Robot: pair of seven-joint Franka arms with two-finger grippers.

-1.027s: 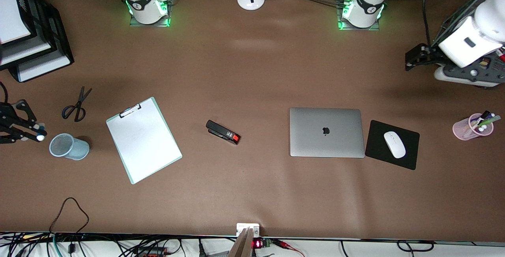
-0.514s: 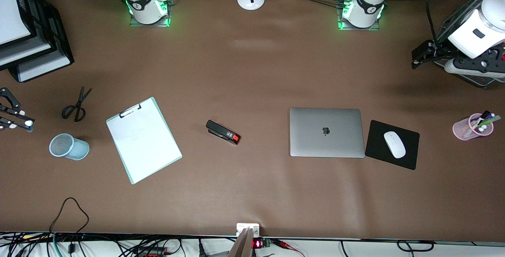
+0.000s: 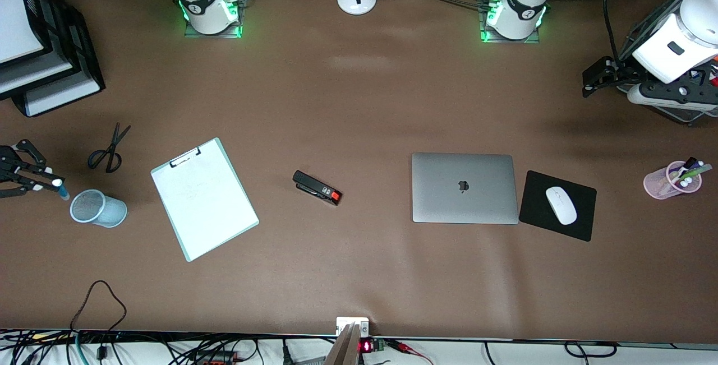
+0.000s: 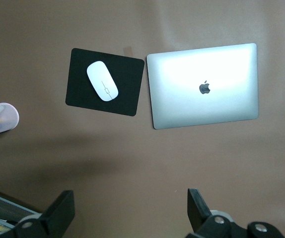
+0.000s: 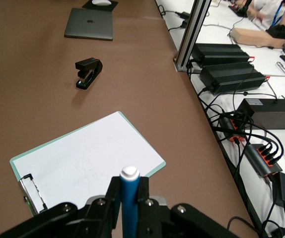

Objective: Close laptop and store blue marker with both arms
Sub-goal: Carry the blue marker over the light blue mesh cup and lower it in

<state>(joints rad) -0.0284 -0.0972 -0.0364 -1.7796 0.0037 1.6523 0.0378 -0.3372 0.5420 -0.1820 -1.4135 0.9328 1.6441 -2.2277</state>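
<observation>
Between right gripper (image 5: 128, 201) fingers: blue marker (image 5: 129, 198), lower end hidden.

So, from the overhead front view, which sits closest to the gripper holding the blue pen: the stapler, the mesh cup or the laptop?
From the right gripper, shut on the blue marker:
1. Mesh cup, just beside it.
2. Stapler, mid-table.
3. Laptop, closed, toward the left arm's end.

Silver-grey laptop (image 3: 464, 188) w/ dark logo, blue marker (image 5: 129, 204) w/ white tip, black mouse pad (image 3: 557, 206), brown table (image 3: 359, 101)
</observation>
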